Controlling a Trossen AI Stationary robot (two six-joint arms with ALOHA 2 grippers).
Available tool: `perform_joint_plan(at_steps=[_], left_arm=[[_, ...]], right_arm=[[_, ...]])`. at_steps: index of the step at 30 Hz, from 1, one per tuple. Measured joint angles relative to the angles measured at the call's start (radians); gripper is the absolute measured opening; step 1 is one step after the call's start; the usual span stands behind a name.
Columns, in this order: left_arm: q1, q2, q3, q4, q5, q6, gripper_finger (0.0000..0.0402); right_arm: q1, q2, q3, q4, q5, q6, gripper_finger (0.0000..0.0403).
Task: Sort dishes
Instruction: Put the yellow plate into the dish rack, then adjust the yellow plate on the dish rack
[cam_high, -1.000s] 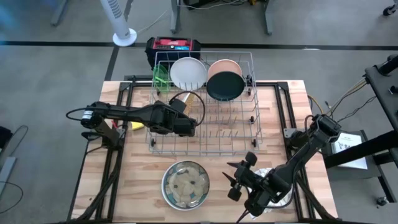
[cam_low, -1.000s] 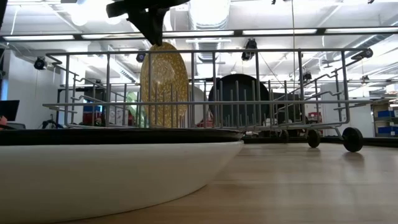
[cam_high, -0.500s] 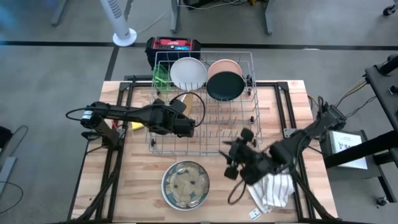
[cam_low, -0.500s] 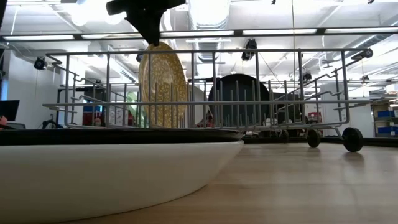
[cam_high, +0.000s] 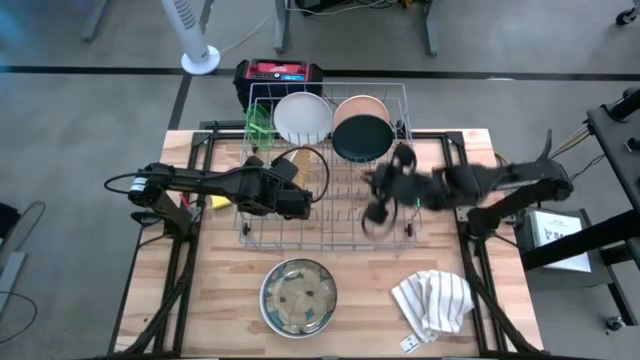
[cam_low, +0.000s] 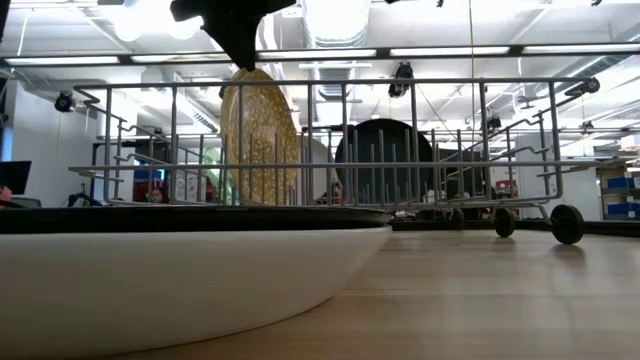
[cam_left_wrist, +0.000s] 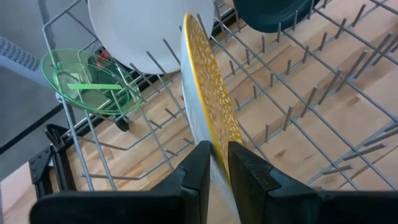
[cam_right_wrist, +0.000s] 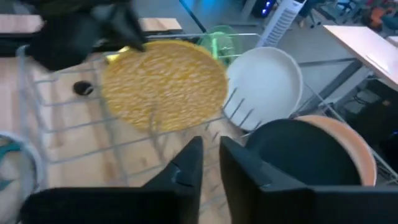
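A wire dish rack (cam_high: 400, 222) stands at the table's middle. At its far end a lime-green bowl (cam_high: 259, 122), a white plate (cam_high: 302, 116), a peach dish (cam_high: 365, 104) and a black dish (cam_high: 360, 138) stand on edge. My left gripper (cam_high: 300, 203) reaches in from the left, shut on a speckled tan plate (cam_left_wrist: 208, 93). My right gripper (cam_high: 383, 198) hovers over the rack's right part, its fingers (cam_right_wrist: 186, 168) close together with nothing between them. A wide bowl (cam_high: 298, 297) sits on the table in front of the rack. My left gripper pinches the speckled plate's rim (cam_left_wrist: 214, 134) between its two fingers, one on each face. The fingers slant down from the table's left. The plate (cam_low: 262, 140) stands on edge inside the rack, slightly tilted, its lower part down among the wires.
A white striped cloth (cam_high: 433, 303) lies crumpled at the near right. A yellow sponge (cam_high: 217, 202) lies left of the rack. A red and black box (cam_high: 280, 73) sits behind the rack. In the low view the front bowl (cam_low: 180, 270) fills the foreground.
My right gripper has risen from the cloth at the near right and swung toward the far edge, ending over the rack's right part; the cloth stays on the table. The plate in my left gripper has tipped a little.
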Motion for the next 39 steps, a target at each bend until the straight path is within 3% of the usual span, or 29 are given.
perform_joint_plan(at_steps=[4, 10, 18, 25, 31, 36, 39], left_arm=[[0.000, 0.000, 0.000, -0.002, -0.026, 0.005, 0.0046], [0.000, 0.000, 0.000, -0.011, -0.049, 0.007, 0.0046], [0.000, 0.000, 0.018, -0.023, -0.050, 0.034, 0.0046], [-0.011, -0.001, 0.110, -0.061, -0.057, 0.115, 0.0046], [-0.068, -0.014, 0.205, -0.154, -0.178, 0.143, 0.0046], [-0.133, -0.048, 0.215, -0.160, -0.204, 0.205, 0.0043], [-0.168, -0.061, 0.190, -0.160, -0.161, 0.243, 0.0036]], right_arm=[[-0.157, -0.016, 0.000, 0.082, -0.172, -0.108, 0.0005], [-0.296, -0.015, -0.001, 0.175, -0.393, -0.159, 0.0004], [-0.317, -0.005, -0.012, 0.206, -0.409, -0.176, 0.0001], [-0.316, -0.002, -0.032, 0.251, -0.408, -0.179, 0.0000], [-0.317, 0.009, -0.085, 0.361, -0.407, -0.218, 0.0000], [-0.327, 0.047, -0.103, 0.413, -0.406, -0.250, 0.0000], [-0.331, 0.066, -0.103, 0.429, -0.406, -0.261, 0.0000]])
